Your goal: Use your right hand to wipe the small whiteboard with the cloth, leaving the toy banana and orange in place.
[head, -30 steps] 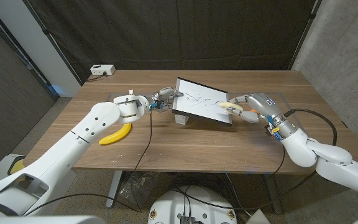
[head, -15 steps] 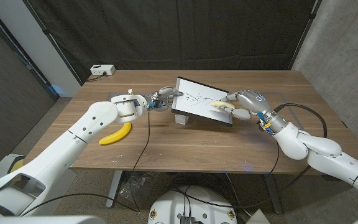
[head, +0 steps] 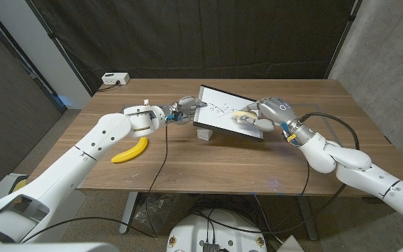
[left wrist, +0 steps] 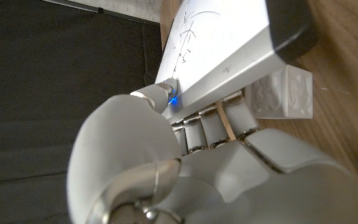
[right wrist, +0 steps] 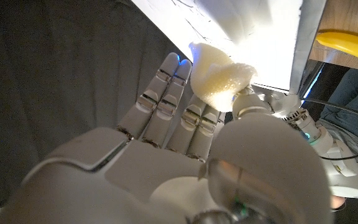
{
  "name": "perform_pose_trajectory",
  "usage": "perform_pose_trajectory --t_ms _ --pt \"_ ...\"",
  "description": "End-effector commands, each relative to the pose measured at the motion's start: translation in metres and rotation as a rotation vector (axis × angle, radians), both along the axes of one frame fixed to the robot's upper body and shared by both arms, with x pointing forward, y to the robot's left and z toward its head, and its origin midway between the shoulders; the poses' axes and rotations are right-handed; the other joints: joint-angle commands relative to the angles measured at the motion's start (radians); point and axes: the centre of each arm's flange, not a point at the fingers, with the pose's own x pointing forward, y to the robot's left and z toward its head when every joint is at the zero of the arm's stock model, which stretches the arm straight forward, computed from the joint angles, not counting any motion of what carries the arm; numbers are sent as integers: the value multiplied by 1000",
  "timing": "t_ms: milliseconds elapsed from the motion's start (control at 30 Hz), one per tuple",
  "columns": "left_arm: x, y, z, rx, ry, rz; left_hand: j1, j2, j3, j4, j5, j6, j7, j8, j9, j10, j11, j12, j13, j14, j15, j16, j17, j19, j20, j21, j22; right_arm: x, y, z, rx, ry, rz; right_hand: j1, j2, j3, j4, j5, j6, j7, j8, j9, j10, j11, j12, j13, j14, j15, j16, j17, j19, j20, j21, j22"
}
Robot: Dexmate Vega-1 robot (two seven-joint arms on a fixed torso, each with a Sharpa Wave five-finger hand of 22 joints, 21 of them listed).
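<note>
The small whiteboard stands tilted mid-table, propped on a white block, with dark scribbles on its left half. My left hand grips its left edge; in the left wrist view the fingers curl under the whiteboard. My right hand presses a pale yellow cloth against the board's right half. The right wrist view shows the cloth pinched against the whiteboard. The toy banana lies on the table under my left forearm.
A white power box sits at the table's back left corner. A black curtain hangs behind the table. The white block stands close beside my left hand. The banana shows beyond the board.
My right hand has slid the cloth leftward and up the board, from its lower right edge toward the middle. The left hand and the banana have stayed put.
</note>
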Motion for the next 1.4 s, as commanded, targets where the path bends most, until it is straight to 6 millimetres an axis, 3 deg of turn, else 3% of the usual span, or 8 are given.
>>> perform_pose_trajectory --t_ms 33,800,1400 --pt "-3 -1 1 -10 -11 -5 -3 3 23 14 4 45 42 -1 2 9 0 -3 5 13 -1 9 4 10 0 2 3 16 15 7 -23 -1 -13 -2 7 2 3 7 64 -65 0 2 0 -3 -1 6 2 -78 4 2 -5 -51 2 3" --pt "-2 -11 6 -15 -39 -46 -10 3 29 13 4 44 42 -2 2 11 0 -4 6 14 -3 7 4 11 0 1 3 24 30 0 -31 12 16 -7 4 -1 4 8 59 -66 -13 2 -6 -4 -10 6 -17 -80 -1 -3 -30 -49 0 4" --pt "2 -14 7 -14 -32 -75 -15 4 33 14 3 46 40 -2 2 11 -5 -4 6 14 -3 7 5 11 -2 1 3 26 45 15 -2 -30 69 -9 8 -1 5 8 60 -66 -16 2 -7 -4 -13 7 -18 -79 1 -3 -33 -46 2 5"
